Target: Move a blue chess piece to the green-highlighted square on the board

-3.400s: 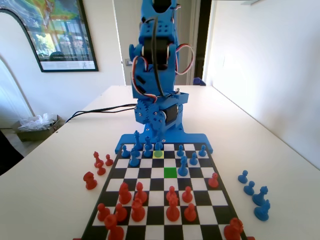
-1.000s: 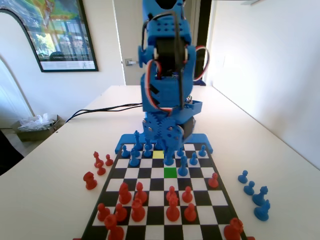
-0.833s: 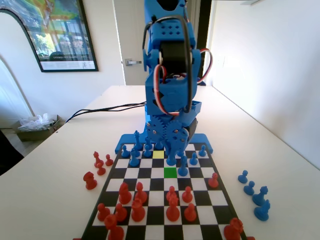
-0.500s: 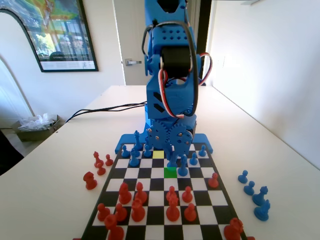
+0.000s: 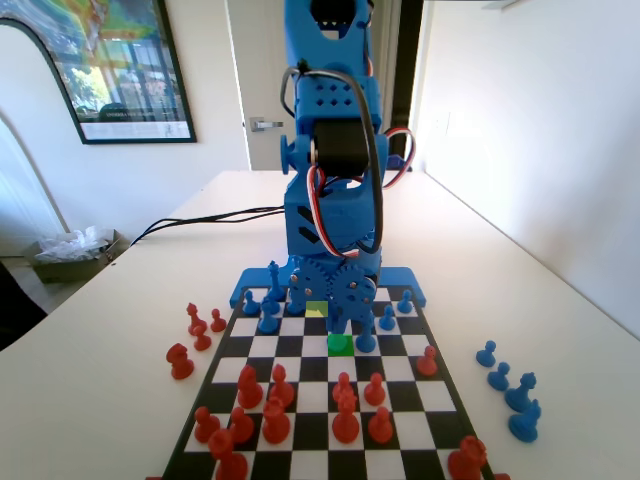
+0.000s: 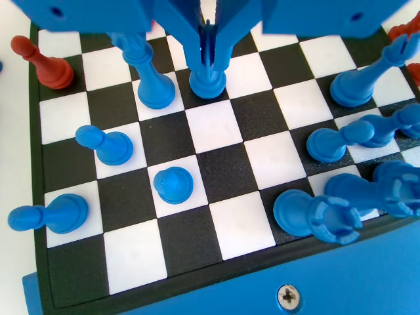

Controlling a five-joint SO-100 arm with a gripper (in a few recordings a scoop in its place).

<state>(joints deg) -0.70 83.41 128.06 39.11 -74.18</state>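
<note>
Blue and slim, the small plastic pawn (image 6: 208, 82) pinched in your tool (image 6: 209, 62) has now come down onto the bright green-highlighted square (image 5: 340, 346), ready for release.

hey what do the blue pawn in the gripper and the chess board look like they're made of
The blue chess piece held in the gripper looks like moulded or printed plastic: uniform colour, smooth with a soft sheen. The board seems a matte, slightly textured printed sheet, possibly vinyl or card; that is uncertain.

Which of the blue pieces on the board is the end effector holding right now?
The small blue pawn pinched between the closed jaws of the end effector, over the green-highlighted square. The other blue pieces stand free, including the taller one just left in the wrist view.
</note>
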